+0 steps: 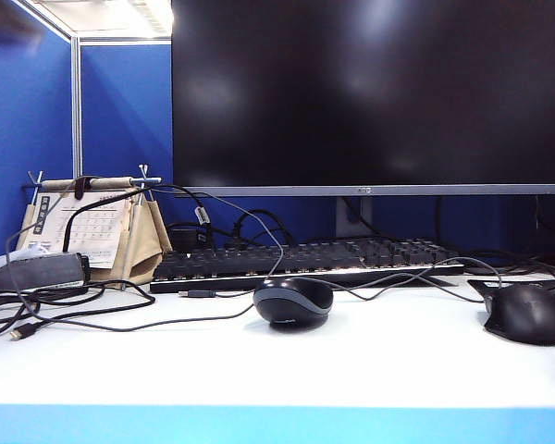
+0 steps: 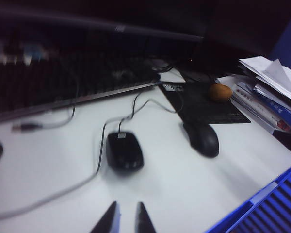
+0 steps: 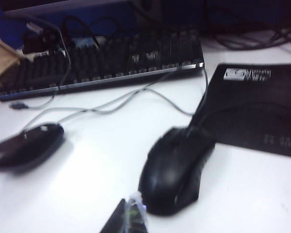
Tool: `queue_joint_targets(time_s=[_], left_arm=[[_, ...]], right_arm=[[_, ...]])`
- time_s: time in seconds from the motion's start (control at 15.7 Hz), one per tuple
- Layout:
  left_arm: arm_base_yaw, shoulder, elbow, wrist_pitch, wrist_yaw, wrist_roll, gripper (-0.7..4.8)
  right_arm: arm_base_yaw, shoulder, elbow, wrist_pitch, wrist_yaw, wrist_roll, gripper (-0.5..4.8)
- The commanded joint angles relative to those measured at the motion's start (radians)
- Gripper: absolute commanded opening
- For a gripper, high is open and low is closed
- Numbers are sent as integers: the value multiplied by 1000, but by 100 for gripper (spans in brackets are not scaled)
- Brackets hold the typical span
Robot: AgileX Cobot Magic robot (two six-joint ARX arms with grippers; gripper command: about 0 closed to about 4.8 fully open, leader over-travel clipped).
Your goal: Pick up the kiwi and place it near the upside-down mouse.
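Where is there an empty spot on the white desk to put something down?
Bare white desk lies in front of the small oval blue-grey mouse, and between it and the bigger black contoured mouse. Crowded: tangled cables on the desk's left side, and behind the mice the black keyboard.

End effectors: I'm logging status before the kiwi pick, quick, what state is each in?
Left end effector: open with a narrow gap, holding nothing, above the white desk.
Right end effector: shut, empty, beside the black mouse.
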Motion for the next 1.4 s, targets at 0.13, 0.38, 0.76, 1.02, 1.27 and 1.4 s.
queue_joint_targets(time_s=[0.13, 0.38, 0.76, 1.02, 1.27, 1.4], left_arm=[[1, 317, 171, -31, 32, 43, 57], [1, 603, 323, -29, 148, 59, 57], [1, 634, 357, 22, 172, 89, 57], [0, 634, 357, 13, 257, 84, 57], [-1, 632, 357, -7, 306, 77, 57], [-1, 633, 357, -82, 305, 78, 57]], right_arm=[[2, -1, 8, 307, -8, -15, 98], [-5, 46, 146, 357, 169, -254, 118], [-311, 452, 631, 430, 230, -465, 118], [-631, 739, 903, 334, -44, -298, 117], [-674, 1015, 1018, 320, -58, -213, 117], [-674, 1227, 1122, 152, -61, -166, 136]])
